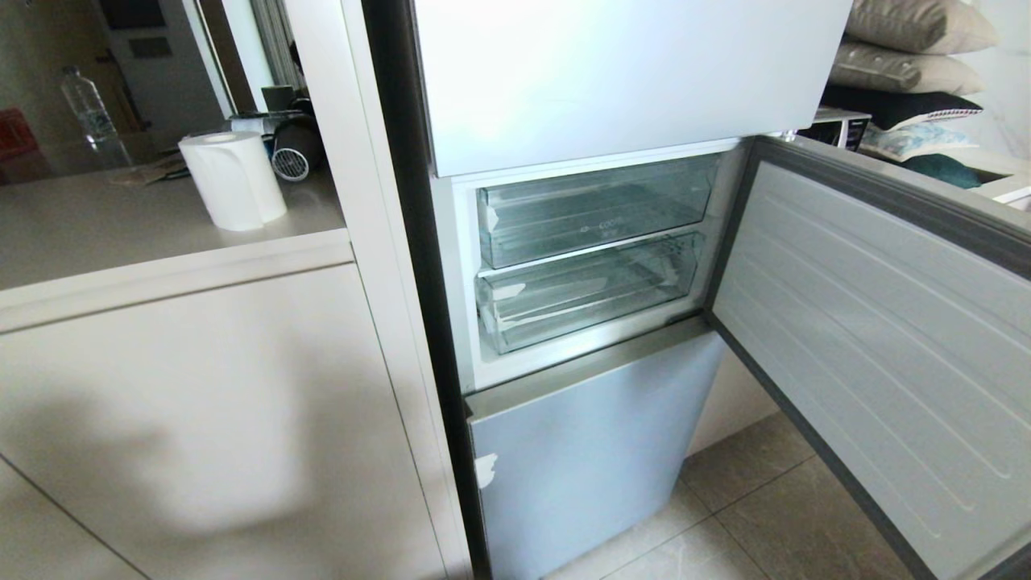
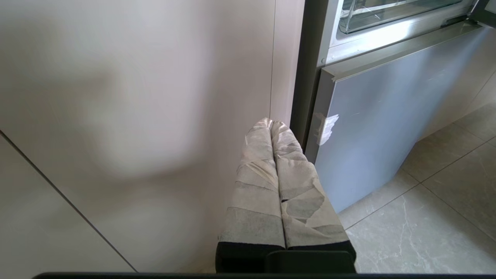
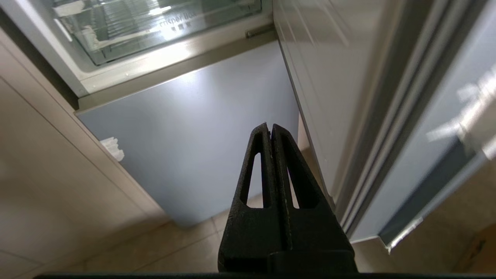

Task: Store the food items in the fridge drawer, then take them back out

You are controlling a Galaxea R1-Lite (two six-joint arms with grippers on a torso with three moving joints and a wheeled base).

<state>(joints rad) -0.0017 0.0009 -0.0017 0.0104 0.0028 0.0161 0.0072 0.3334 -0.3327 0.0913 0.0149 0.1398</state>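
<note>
Fridge door (image 1: 878, 338) hangs open, both clear drawers pushed in, lower fridge drawer (image 1: 584, 294) looks empty. Left end effector (image 2: 271, 123) and right end effector (image 3: 270, 126) both pinched together, holding nothing.

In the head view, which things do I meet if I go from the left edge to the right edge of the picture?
Water bottle → paper towel roll → upper clear drawer, with the lower clear drawer directly under it → open fridge door, with stacked cushions above it.
</note>
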